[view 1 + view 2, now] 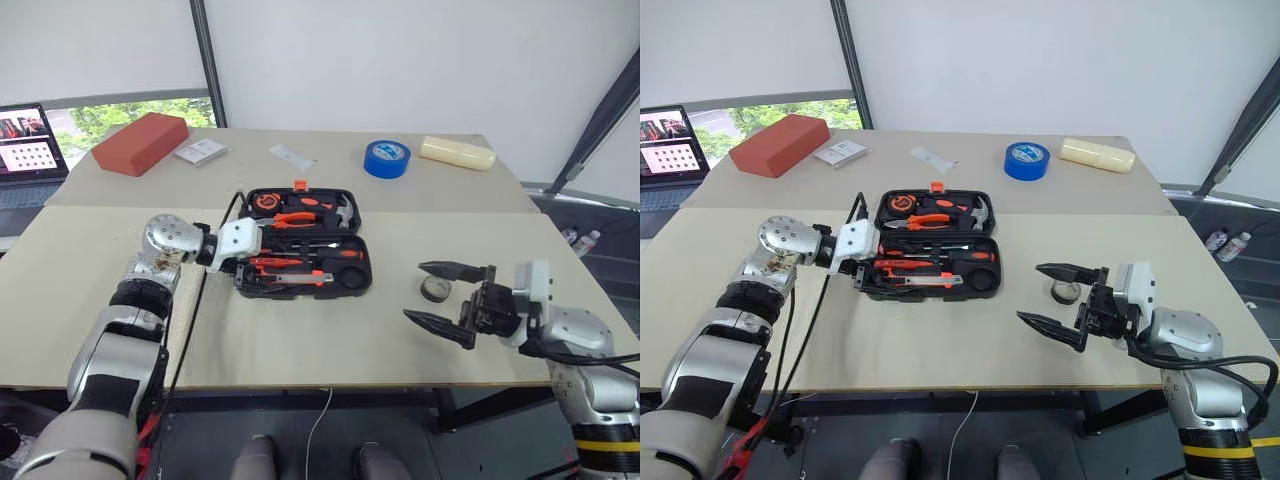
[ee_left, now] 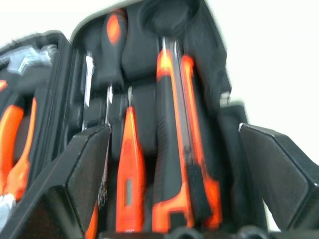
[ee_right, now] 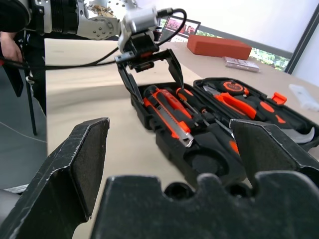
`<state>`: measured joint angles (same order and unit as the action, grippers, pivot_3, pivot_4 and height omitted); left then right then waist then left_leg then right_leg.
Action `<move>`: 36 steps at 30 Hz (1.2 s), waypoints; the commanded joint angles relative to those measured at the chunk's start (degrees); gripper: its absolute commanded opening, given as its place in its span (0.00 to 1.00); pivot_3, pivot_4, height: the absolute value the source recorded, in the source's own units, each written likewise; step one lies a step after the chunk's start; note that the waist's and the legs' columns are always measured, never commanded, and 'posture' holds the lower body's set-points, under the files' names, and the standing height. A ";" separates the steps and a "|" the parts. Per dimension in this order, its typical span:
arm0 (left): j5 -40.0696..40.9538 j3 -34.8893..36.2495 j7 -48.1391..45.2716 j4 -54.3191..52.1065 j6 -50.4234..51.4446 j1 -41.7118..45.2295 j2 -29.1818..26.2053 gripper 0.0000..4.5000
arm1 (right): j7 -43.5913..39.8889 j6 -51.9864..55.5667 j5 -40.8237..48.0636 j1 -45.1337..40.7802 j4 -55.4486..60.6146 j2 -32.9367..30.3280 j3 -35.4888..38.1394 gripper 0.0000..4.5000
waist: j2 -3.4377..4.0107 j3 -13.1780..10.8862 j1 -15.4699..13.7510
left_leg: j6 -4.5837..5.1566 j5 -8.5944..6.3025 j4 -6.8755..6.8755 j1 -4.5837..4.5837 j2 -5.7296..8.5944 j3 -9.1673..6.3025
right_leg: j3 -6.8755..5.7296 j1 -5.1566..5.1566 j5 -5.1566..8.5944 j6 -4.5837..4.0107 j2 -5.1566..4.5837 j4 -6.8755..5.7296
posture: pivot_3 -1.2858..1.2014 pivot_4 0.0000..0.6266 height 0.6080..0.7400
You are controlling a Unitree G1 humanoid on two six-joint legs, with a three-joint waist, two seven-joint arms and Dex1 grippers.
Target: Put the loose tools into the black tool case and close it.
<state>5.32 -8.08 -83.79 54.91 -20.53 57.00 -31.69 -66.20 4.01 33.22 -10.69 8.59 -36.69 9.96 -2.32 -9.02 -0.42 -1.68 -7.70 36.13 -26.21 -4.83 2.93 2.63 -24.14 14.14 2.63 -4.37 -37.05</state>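
The left gripper (image 3: 148, 68) stands with its jaws spread wide, empty, at the left end of the black tool case (image 1: 303, 243), one finger on either side of the near half's edge. Between them in the left wrist view lie the small red tester screwdriver (image 2: 129, 169) and the orange-black utility knife (image 2: 174, 139), both seated in their slots, with a screwdriver (image 2: 113, 45) beyond. The case sits open at the centre of the frame on the tabletop (image 1: 300, 340), its far half holding pliers and other tools.

The right gripper (image 1: 441, 294) hovers at the lower right of the frame, jaws wide apart and holding nothing. The small black tape roll (image 1: 435, 289) lies on the tabletop just behind it, right of the case. At the upper part of the frame sit a blue tape roll (image 1: 386, 158) and a red block (image 1: 140, 143).
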 commanded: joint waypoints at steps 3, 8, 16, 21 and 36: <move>4.84 6.09 2.23 0.60 2.60 0.22 2.12 0.73 | 0.35 -1.86 -0.25 -0.59 -0.82 0.89 0.76 1.00 | 0.00 0.00 -0.20 | 0.00 0.00 0.05 0.00 0.01 -0.03 | -0.01 0.04 -0.01 0.01 -0.01 -0.02 | 0.52 0.24 1.00; 2.19 4.79 6.44 -1.20 2.15 -3.39 4.89 0.34 | 1.09 -2.10 -0.76 0.01 -0.69 2.19 0.38 1.00 | 0.00 0.00 -0.22 | 0.00 0.00 0.08 0.01 0.01 -0.04 | -0.01 0.07 -0.02 0.02 0.00 -0.03 | 0.52 0.24 1.00; -4.52 0.94 14.19 -1.30 1.55 -6.40 6.55 0.01 | 2.27 -1.94 -1.09 0.85 0.07 3.31 0.24 1.00 | 0.01 0.01 -0.26 | 0.00 0.00 0.10 0.02 0.01 -0.06 | -0.02 0.07 -0.03 0.02 0.01 -0.05 | 0.52 0.24 1.00; -5.98 0.14 17.76 -2.32 8.08 -8.25 6.14 0.01 | 2.78 -1.97 -1.04 2.04 0.84 3.52 0.40 1.00 | 0.06 0.04 -0.28 | 0.00 0.01 0.14 0.10 0.01 -0.07 | -0.02 0.18 -0.04 0.06 0.01 -0.07 | 0.52 0.24 1.00; -7.31 -2.75 18.53 -9.92 10.97 -16.86 2.06 0.01 | 3.78 -1.80 -0.70 3.94 1.34 3.17 1.62 1.00 | 0.59 0.86 1.03 | -0.02 -0.01 -0.23 1.27 0.00 -0.05 | 0.01 1.12 0.31 0.14 0.01 0.02 | 0.52 0.24 1.00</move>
<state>0.04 -8.93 -63.47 42.23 -11.42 42.55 -28.33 -62.81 3.43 31.79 -6.96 8.19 -33.00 9.63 -1.73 -8.16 0.61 -1.70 -7.71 35.90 -24.94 -4.83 2.88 2.64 -23.02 14.45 2.78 -4.37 -37.03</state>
